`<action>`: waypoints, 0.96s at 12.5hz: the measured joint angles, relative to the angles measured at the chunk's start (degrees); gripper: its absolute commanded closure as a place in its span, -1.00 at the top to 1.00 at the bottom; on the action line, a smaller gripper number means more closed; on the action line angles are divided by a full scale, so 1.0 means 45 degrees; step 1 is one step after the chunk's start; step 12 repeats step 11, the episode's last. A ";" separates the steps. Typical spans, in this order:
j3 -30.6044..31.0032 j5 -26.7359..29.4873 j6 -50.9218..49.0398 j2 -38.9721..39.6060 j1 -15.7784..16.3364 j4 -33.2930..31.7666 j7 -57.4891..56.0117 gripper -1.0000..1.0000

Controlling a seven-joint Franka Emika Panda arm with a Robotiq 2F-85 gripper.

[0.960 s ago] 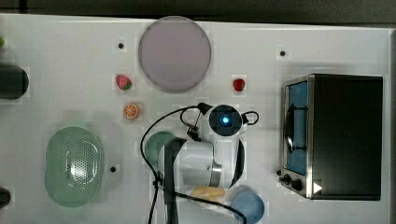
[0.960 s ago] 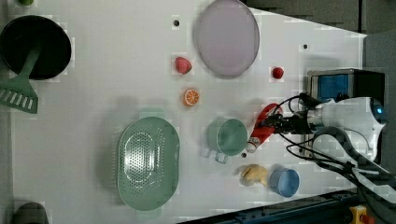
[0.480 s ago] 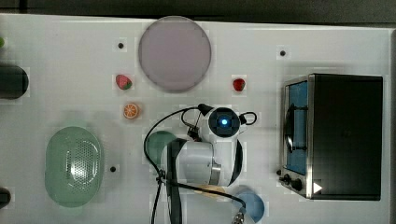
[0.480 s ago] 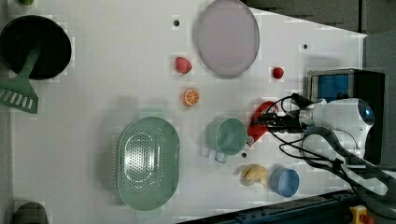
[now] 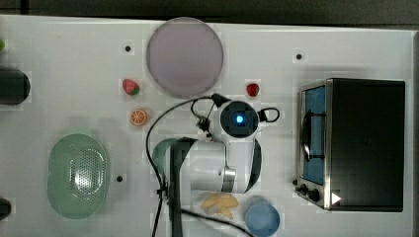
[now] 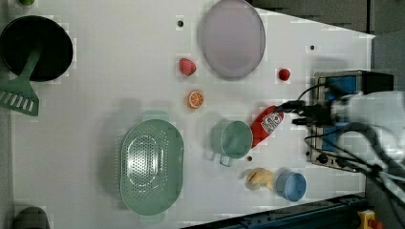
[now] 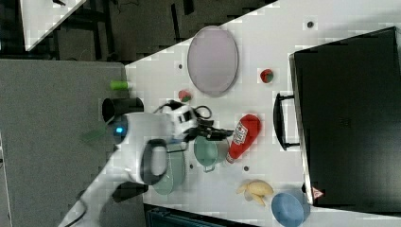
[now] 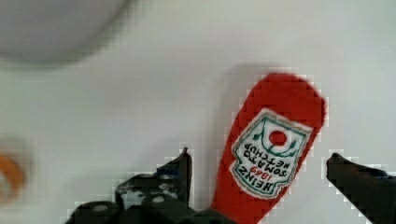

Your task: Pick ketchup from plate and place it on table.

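The ketchup (image 6: 267, 125) is a slim red bottle with a white label, lying flat on the white table (image 5: 74, 74) beside a green cup. It also appears in the right view (image 7: 242, 135) and close up in the wrist view (image 8: 273, 149). My gripper (image 8: 259, 156) hovers over the bottle's lower half, open, with a gap between each finger and the bottle. The left view has the gripper (image 6: 290, 113) just off the bottle's thick end. The greyish-lilac plate (image 5: 184, 57) lies bare at the table's far side. In the top view my arm covers the bottle.
A black toaster oven (image 5: 360, 143) stands at the top view's right. A green cup (image 6: 232, 139), banana (image 6: 259, 176) and blue bowl (image 6: 290, 185) lie near the bottle. Farther off are a pale-green basket (image 6: 152, 164), an orange slice (image 6: 195, 99), two strawberries and a black pan (image 6: 36, 47).
The fingers have spread wide and let go of the ketchup, which stays lying on the table. The hand has drawn back a little toward the left view's right.
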 measured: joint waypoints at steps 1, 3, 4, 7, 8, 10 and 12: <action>0.0016 0.0000 -0.0727 -0.0570 -0.0011 0.0597 0.0755 1.00; 0.0090 -0.0073 -0.2369 -0.1458 -0.0016 0.2188 0.2334 1.00; 0.0137 -0.0134 -0.3643 -0.1797 -0.0002 0.3059 0.3099 1.00; 0.0230 -0.0129 -0.6985 -0.2189 0.0090 0.5832 0.4246 1.00; 0.0275 -0.0129 -0.7948 -0.2210 0.0084 0.6627 0.4482 1.00; 0.0284 -0.0098 -0.8897 -0.2333 0.0078 0.7585 0.4640 1.00; 0.0281 -0.0110 -0.9060 -0.2371 0.0081 0.7759 0.4669 1.00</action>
